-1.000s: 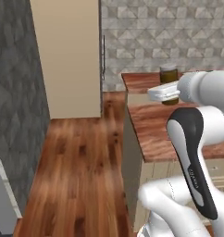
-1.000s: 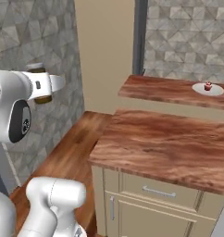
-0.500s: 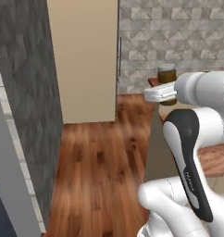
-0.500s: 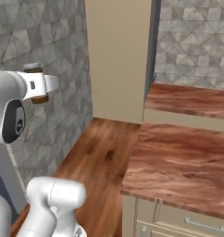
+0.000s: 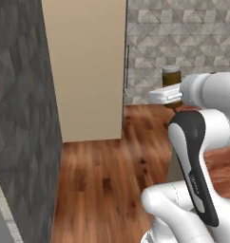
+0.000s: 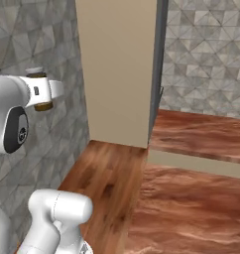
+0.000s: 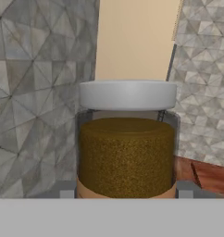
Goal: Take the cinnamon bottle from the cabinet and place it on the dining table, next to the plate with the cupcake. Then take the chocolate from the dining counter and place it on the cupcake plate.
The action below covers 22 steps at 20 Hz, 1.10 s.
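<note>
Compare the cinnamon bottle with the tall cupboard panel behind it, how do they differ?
The cinnamon bottle is a small round jar held up in the gripper; the tall cupboard panel is a large flat surface standing on the floor. The bottle shows dark brown contents under a pale lid; the panel is plain, even beige. Both stand upright.

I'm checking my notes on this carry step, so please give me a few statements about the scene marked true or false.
1. The gripper is shut on the cinnamon bottle. True.
2. The bottle lies tipped on its side. False: it stands upright, lid on top.
3. The bottle's lid is off. False: the pale lid is on.
4. A reddish-brown wood top lies ahead, right of the tall beige panel. True.
5. The bottle rests on that top. False: it is held in the air.
</note>
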Motion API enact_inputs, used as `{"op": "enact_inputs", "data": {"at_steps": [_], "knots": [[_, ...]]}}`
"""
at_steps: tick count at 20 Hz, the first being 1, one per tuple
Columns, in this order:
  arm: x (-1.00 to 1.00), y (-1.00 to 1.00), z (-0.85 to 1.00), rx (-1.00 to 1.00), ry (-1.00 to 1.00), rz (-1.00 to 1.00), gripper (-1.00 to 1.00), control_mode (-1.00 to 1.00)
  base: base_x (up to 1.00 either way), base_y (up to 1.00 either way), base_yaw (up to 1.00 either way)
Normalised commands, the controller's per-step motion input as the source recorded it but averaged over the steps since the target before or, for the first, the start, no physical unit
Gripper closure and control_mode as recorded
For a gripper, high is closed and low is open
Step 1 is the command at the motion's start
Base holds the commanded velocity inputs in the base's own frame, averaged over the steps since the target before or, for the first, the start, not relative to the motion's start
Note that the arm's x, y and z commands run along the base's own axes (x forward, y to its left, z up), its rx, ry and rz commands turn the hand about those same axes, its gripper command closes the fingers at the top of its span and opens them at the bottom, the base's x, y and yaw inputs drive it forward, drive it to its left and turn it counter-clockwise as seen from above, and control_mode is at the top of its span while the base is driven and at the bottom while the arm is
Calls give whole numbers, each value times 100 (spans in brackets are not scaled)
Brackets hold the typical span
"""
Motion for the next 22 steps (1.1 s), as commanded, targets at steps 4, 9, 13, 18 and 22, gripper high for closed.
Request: {"op": "enact_inputs", "data": {"at_steps": [4, 9, 13, 18, 22], "knots": [[0, 0, 0, 0, 0, 0, 100, 100, 100, 19, -27], [0, 0, 0, 0, 0, 0, 100, 100, 97, 23, -40], [0, 0, 0, 0, 0, 0, 100, 100, 90, 39, -40], [0, 0, 0, 0, 0, 0, 100, 100, 84, 34, -49], [0, 0, 0, 0, 0, 0, 100, 100, 83, 41, -63]]}}
